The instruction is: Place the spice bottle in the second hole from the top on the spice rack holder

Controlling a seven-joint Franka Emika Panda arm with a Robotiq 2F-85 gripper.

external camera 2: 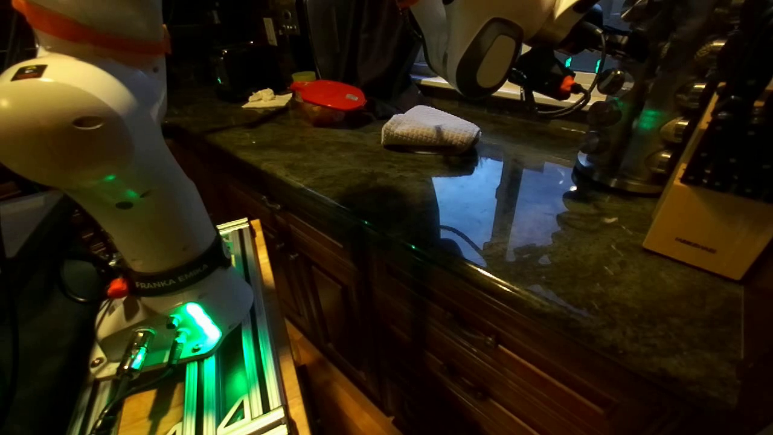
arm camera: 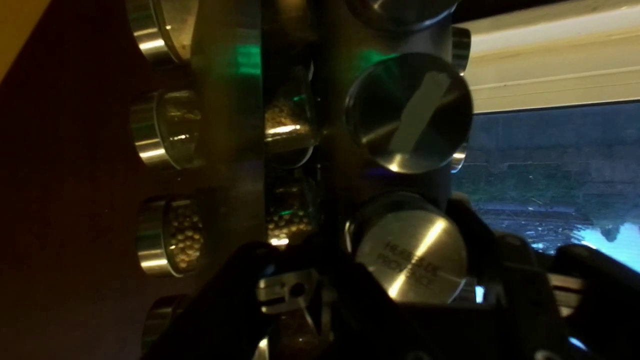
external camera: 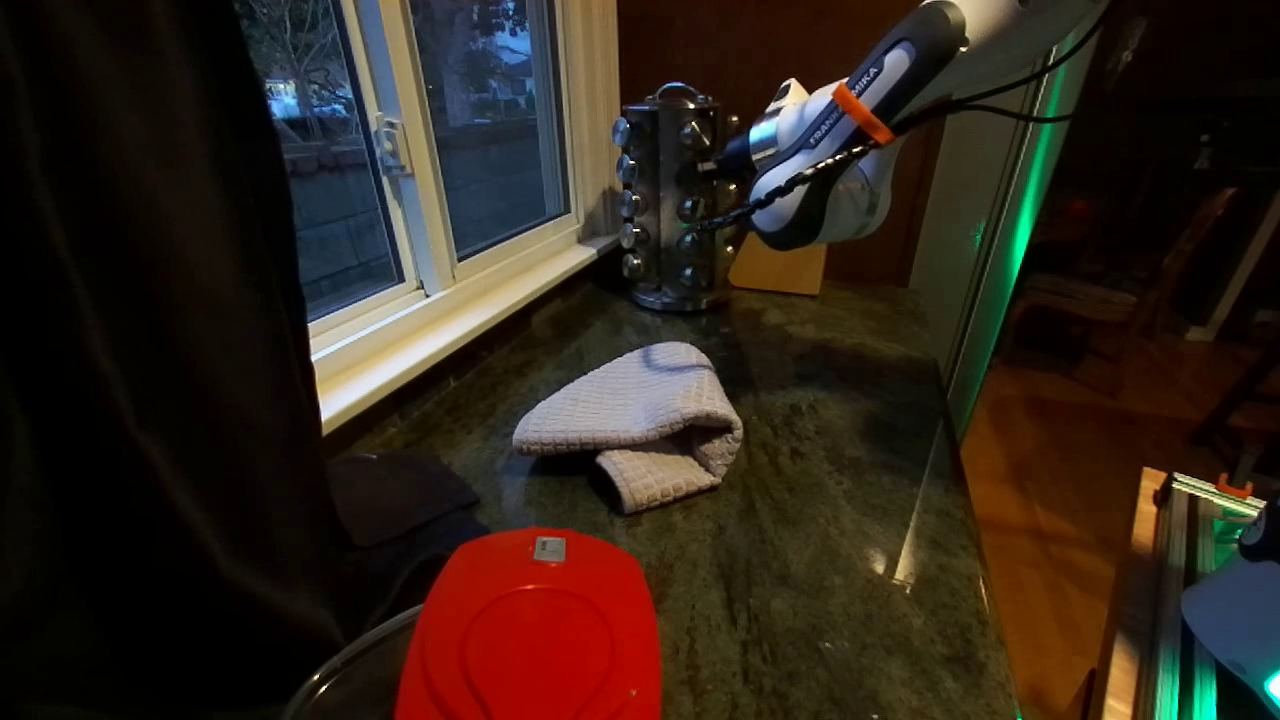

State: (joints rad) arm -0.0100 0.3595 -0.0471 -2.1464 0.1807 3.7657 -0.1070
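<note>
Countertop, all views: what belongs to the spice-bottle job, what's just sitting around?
For the job:
gripper
spice bottle with PROVENCE on its cap, between the gripper's fingers in the wrist view
spice rack holder

Just sitting around:
folded waffle-weave towel
red lid
wooden knife block beside the rack

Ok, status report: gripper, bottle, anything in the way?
Gripper at spice rack, hold unclear. Spice bottle between the jaws, seating uncertain. Neighbouring jar close by; towel well clear.

Folded pale towel [external camera: 640, 400], red lid [external camera: 535, 640], window [external camera: 425, 150], tan knife block [external camera 2: 706, 223]
</note>
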